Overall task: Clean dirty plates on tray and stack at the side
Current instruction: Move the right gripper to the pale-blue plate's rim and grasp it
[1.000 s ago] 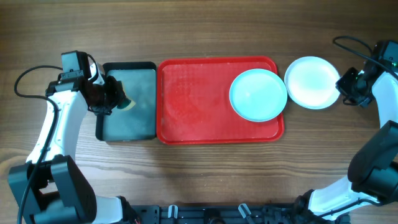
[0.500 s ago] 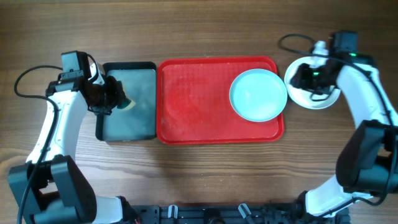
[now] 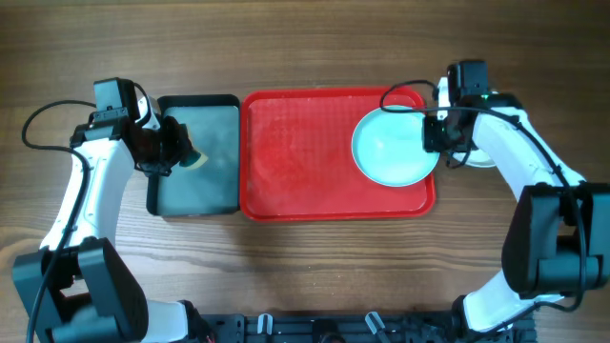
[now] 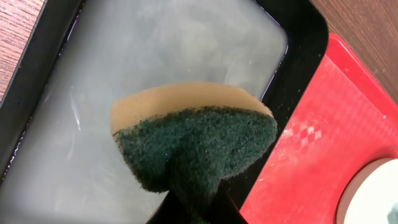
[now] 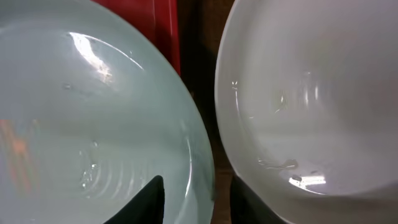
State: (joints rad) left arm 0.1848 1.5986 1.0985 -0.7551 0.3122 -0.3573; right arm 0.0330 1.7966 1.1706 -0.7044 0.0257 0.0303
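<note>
On the right end of the red tray [image 3: 286, 152], whose long side runs left to right across the table [image 3: 305, 48], a pale aqua plate [image 3: 386, 151] lies flat with its hollow up. A white plate [image 5: 311, 93] lies the same way on the wood just past the tray's right edge, the two rims near but apart. The right gripper [image 5: 199, 200] hangs over that gap with its jaws parted, one finger above the aqua plate's inside and the other outside its rim, not pinching it. Just left of the red tray sits a black tray [image 3: 195, 99] with a pale grey inside, and over it the left gripper [image 3: 181, 154] is clamped on a sponge [image 4: 193, 149], green scouring face towards the wrist camera and tan side behind.
</note>
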